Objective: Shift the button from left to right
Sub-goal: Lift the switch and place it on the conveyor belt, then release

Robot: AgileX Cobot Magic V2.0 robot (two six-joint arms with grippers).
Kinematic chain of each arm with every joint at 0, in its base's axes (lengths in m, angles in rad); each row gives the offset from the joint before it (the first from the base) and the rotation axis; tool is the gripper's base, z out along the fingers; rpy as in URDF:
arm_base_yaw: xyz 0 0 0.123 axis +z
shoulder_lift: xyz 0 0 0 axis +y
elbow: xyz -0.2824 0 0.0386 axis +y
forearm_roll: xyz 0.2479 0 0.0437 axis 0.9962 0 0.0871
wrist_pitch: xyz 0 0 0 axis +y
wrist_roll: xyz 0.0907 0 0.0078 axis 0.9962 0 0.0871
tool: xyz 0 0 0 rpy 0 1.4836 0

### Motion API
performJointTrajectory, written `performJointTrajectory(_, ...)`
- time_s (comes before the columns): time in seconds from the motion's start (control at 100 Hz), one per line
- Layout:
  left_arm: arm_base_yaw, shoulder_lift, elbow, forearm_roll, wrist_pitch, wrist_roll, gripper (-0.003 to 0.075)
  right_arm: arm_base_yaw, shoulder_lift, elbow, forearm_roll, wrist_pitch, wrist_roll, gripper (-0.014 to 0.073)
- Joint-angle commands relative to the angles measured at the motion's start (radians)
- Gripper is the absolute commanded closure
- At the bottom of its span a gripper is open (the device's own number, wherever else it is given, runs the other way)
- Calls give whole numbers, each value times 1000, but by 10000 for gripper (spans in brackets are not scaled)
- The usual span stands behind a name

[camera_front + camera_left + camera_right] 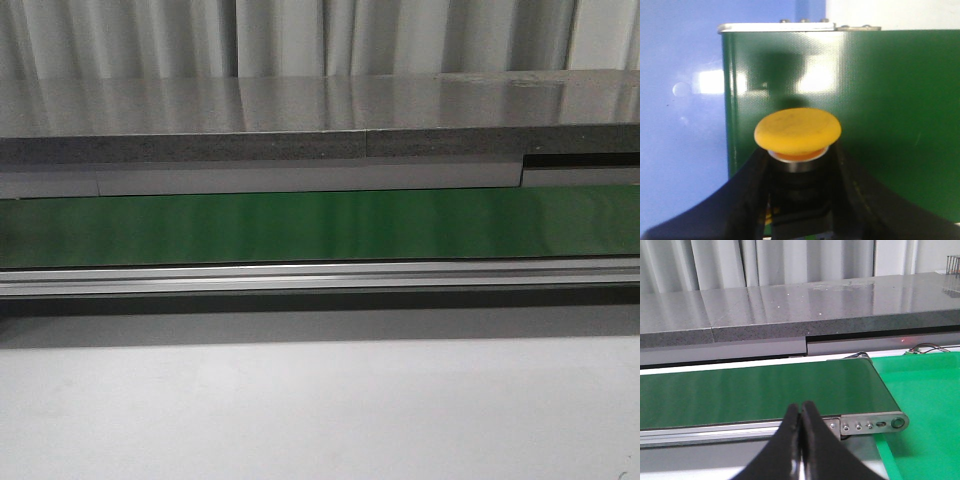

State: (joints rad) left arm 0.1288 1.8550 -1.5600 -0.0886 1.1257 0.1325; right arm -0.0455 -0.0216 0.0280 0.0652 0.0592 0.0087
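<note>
In the left wrist view the button (797, 131), with a round yellow-orange cap on a black body, is held between the two black fingers of my left gripper (800, 172), which is shut on its body. It hangs over the dark green conveyor belt (880, 110), close to the belt's end. My right gripper (800, 412) is shut with nothing between its fingers, hovering in front of the belt's (755, 390) other end. Neither gripper nor the button shows in the front view.
The green belt (320, 225) runs across the front view with an aluminium rail (320, 275) along its near side. A grey stone counter (320, 120) lies behind. A blue surface (680, 100) borders the belt's left end; a bright green mat (925, 400) borders its right end roller bracket (875, 423).
</note>
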Motion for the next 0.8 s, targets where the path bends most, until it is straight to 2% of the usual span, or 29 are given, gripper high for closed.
performJointTrajectory(0.0,-25,-27,-31,-3,-18,-1,660,-3,20,-18,-10,-75,-9,660)
performJointTrajectory(0.2,-32,15,-29,5,-5,-1,652,-3,20,-18,-10,-74,-9,660)
performJointTrajectory(0.3,-32,19,-29,12,-3,-1,606,-3,20,-18,-10,-74,-9,660)
performJointTrajectory(0.39,-32,19,-29,16,0,-1,504,-3,20,-18,-10,-74,-9,660)
performJointTrajectory(0.56,-32,19,-29,18,8,-1,224,-3,20,-18,-10,-74,-9,660)
performJointTrajectory(0.61,-32,19,-29,18,10,-1,162,-3,20,-18,-10,-74,-9,660)
performJointTrajectory(0.68,-32,15,-29,18,17,-1,114,-3,20,-18,-10,-74,-9,660)
performJointTrajectory(0.79,-32,-13,-29,-18,24,20,108,-3,20,-18,-10,-74,-9,660)
